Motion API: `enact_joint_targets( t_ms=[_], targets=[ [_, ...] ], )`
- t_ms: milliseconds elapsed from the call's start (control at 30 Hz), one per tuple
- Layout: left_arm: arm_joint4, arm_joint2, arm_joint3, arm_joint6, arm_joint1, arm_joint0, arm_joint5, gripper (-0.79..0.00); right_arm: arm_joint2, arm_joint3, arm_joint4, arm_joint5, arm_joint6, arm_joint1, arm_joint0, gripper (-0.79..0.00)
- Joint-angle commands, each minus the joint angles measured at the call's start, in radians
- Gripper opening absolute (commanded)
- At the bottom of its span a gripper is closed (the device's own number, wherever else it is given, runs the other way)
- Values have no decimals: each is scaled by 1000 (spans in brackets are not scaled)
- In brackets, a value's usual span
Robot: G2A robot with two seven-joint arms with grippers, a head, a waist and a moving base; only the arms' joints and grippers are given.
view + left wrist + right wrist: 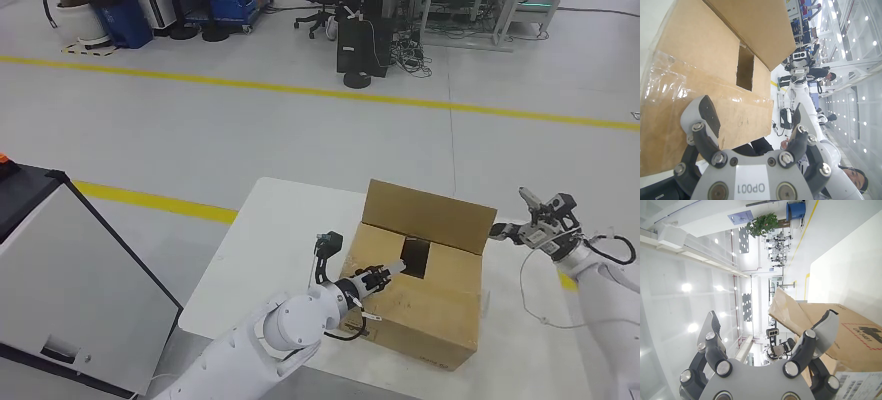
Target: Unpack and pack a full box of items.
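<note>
Left gripper [385,273]: jaws wide apart, nothing held, poised just above the top of the box [432,318] near its 9 o'clock edge. I judge the right arm the nearer one for the next move. From the gripper, the dark gap [416,258] between the folded flaps lies close by toward 2 o'clock, its long axis running roughly 12 to 6. The far flap [428,214] stands raised along the box's 12 o'clock side, while the near flap [745,121], with clear tape on it, lies flat under the fingers. Contents cannot be made out through the gap. Right gripper [545,215]: also spread open and empty, right beside the box at the right edge of its far flap. The box stands on a white table [262,240], toward the table's 3 o'clock end. Beyond, grey floor with a yellow line [300,92] at 12 o'clock.
</note>
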Motion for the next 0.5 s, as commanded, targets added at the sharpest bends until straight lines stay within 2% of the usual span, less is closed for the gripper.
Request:
enact_joint_targets(
  t_ms=[0,200,467],
  targets=[
    [0,0,0,0,0,0,0,0,2,-3,-1,4,50,3,-5,0],
    [0,0,0,0,0,0,0,0,0,-27,-22,-19,157,10,-25,0],
    [0,0,0,0,0,0,0,0,-18,-91,-80,-73,161,18,-70,0]
  ],
)
